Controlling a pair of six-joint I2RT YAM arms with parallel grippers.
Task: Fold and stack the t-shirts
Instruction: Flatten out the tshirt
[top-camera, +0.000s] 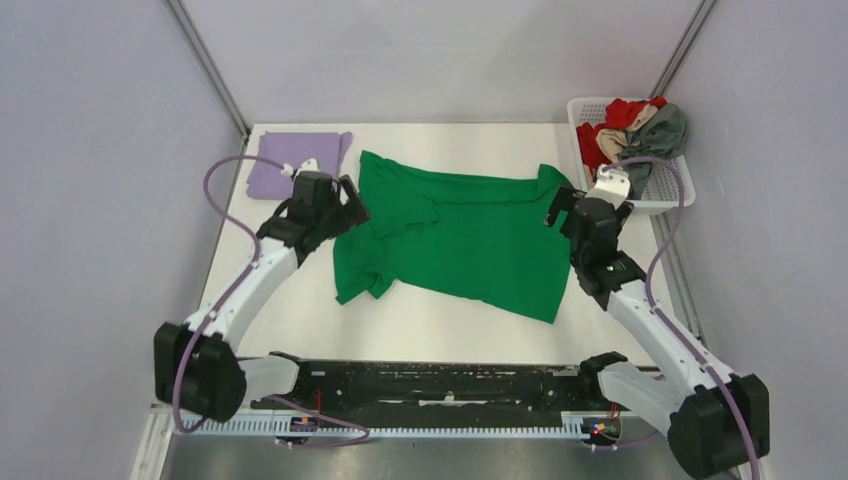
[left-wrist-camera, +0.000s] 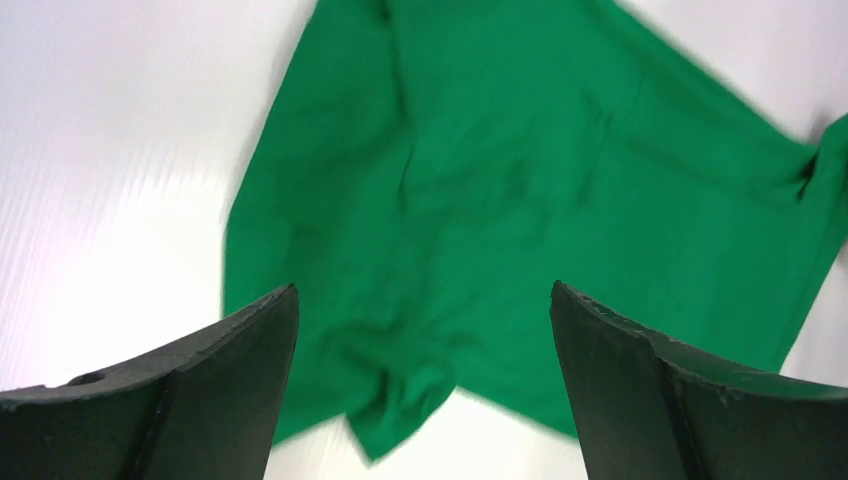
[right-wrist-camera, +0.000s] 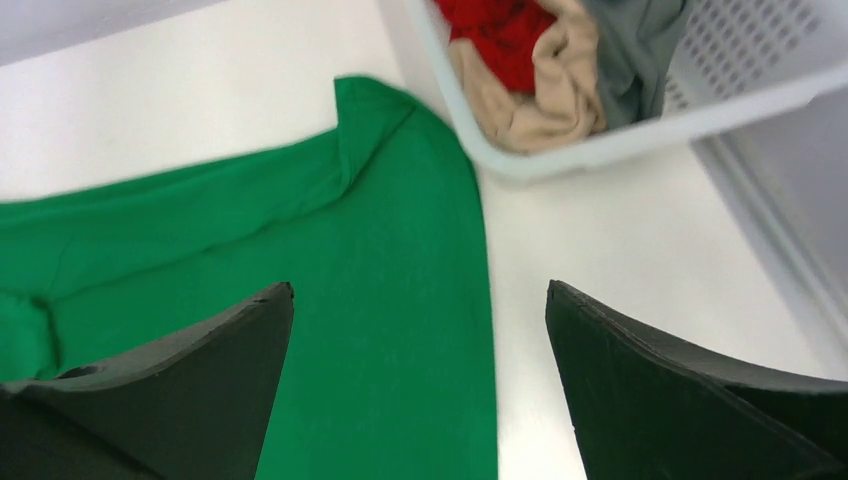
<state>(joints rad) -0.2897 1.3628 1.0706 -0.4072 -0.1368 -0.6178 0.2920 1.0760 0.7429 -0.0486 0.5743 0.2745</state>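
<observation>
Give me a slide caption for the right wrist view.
Open right gripper over the edge of the green t-shirt, with a white basket of red, beige and grey shirts beyond.

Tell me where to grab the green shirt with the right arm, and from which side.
Take the green t-shirt at its far right corner, beside the basket. Come in from the right with the open right gripper: that edge lies flat and straight on the table, likely easy to pinch.

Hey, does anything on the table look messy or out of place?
The green t-shirt lies crooked, its side nearest the left arm bunched and folded over itself. In the white basket, crumpled clothes heap above the rim.
</observation>
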